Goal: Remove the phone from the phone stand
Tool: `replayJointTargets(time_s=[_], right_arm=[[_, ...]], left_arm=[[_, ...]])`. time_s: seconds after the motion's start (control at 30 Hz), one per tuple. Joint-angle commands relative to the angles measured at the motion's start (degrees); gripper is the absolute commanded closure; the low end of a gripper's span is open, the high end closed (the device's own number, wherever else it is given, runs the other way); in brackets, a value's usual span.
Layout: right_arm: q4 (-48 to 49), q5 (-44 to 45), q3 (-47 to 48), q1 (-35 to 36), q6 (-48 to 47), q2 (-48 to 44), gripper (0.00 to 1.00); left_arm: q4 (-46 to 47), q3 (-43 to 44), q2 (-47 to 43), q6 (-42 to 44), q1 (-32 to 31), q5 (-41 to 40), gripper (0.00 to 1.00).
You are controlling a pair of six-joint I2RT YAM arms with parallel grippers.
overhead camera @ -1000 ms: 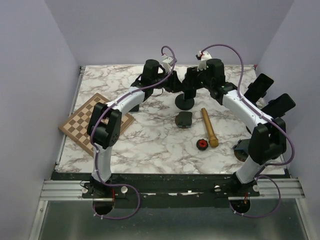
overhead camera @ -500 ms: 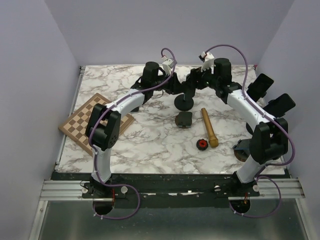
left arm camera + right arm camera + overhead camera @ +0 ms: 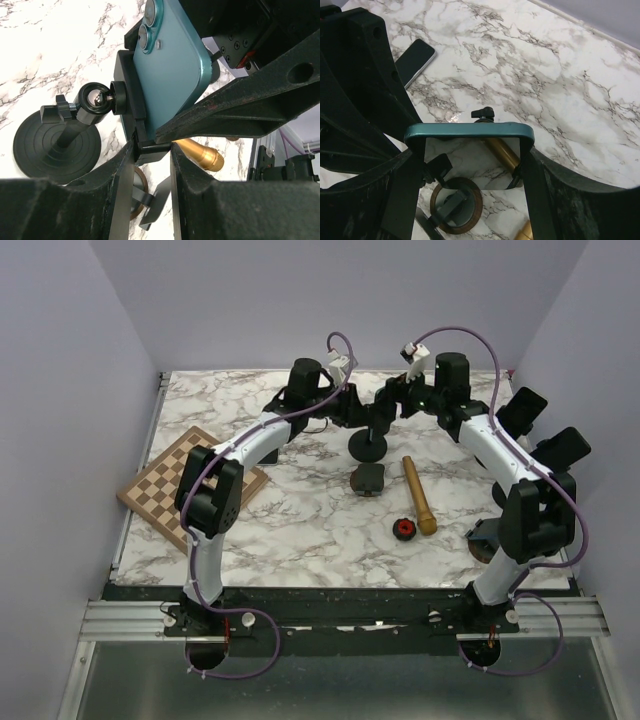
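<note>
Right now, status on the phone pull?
Left gripper shut on phone stand. Right gripper shut on teal phone edges. Phone seated in the stand. Nothing seen blocking it.

The phone [image 3: 170, 70] is teal, its stand [image 3: 55, 145] black. The table [image 3: 300, 530] is white marble veined grey. The board [image 3: 158, 490] at left is checkered brown and cream.

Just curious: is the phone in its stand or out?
In. The phone's edge sits inside the black clamp of the stand.
</note>
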Motion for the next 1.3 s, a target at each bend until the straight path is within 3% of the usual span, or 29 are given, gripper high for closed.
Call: replayJointTargets(time_s=[0.0,0.33,0.47,0.73,0.77,0.87,1.03,1.27], right_arm=[[-6.6,-9.1,3.2,-1.2,-0.5,-0.3,0.99],[-10.2,-10.6,4.6,-1.2,-1.5,-1.2,0.99],[-10.1,-9.5,4.4,-1.3,-1.4,-2.3,0.99],[-1.5,10.5,1.3,1.7,9.7,-3.8,0.99],[-1.6,10.6,1.6,2.0,10.6,-3.5,0.99],[-4.9,11.6,4.3,2.2,12.5,-1.2,0.99],[-10.7,12.5,8.6,2.2,11.6,1.3,0.99],[-12.6,12.4,9.7,2.2,11.0,2.6,0.99]], left_arm=[[-8.5,1.1,3.5,-0.5,4.0,-5.0,1.00],[-15.0,4.2,5.1,1.0,5.9,-11.4,1.00],[-13.6,3.4,4.6,0.7,7.0,-9.3,1.00],[-8.6,-2.3,-2.2,0.6,3.8,-11.7,1.00],[-7.3,-3.0,-3.0,0.1,3.5,-12.7,0.96],[-1.8,-6.4,-5.1,-2.2,2.9,-14.2,0.62],[-2.0,-5.7,-5.0,-1.8,2.9,-15.3,0.44],[1.2,-7.7,-7.3,-1.1,2.9,-12.7,0.01]])
